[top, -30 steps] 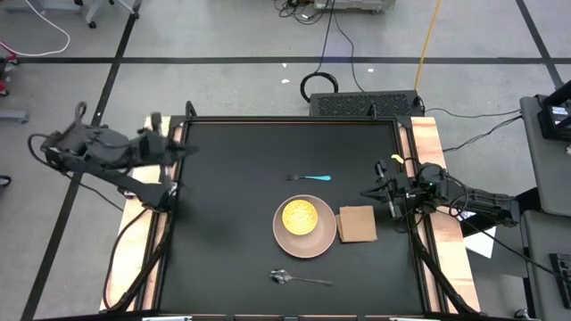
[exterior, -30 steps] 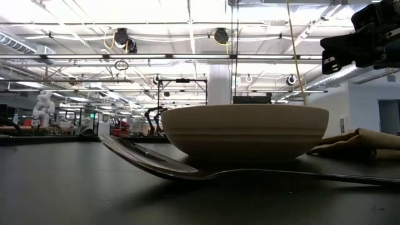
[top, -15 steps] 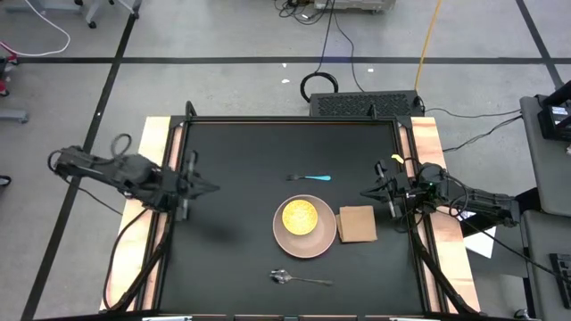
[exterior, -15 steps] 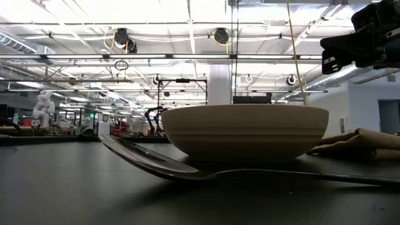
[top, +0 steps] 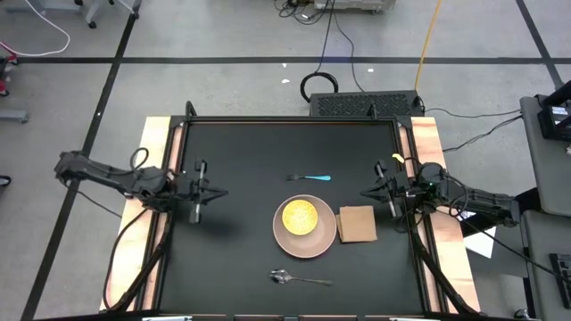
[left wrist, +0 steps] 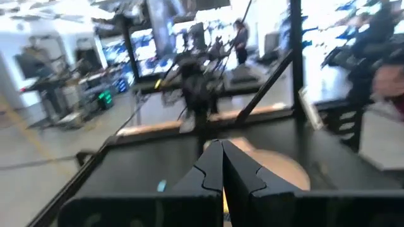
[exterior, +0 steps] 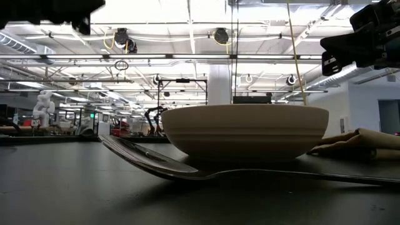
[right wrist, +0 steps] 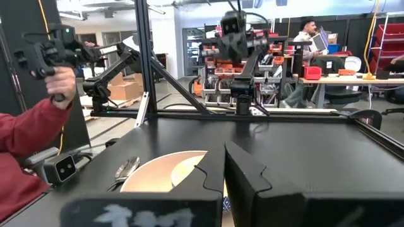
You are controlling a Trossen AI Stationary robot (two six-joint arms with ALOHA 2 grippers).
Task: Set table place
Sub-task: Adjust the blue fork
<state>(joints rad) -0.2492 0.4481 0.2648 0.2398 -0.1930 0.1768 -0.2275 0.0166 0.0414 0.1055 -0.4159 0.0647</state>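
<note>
Place setting sits right of center on the tabletop (top: pixel 232 267): yellow dish (top: pixel 299 215) inside the pink plate (top: pixel 304 242), tan napkin (top: pixel 357 224) touching the plate's right side, blue-handled fork (top: pixel 310 177) just behind the plate, spoon (top: pixel 301 279) in front of it, none of them moved since earlier. Left tool (top: pixel 198 190) has swung in from the left edge over the tabletop, fingers pressed together, empty. Right tool (top: pixel 386 190) unchanged at the right edge beside the napkin, fingers together, empty.
</note>
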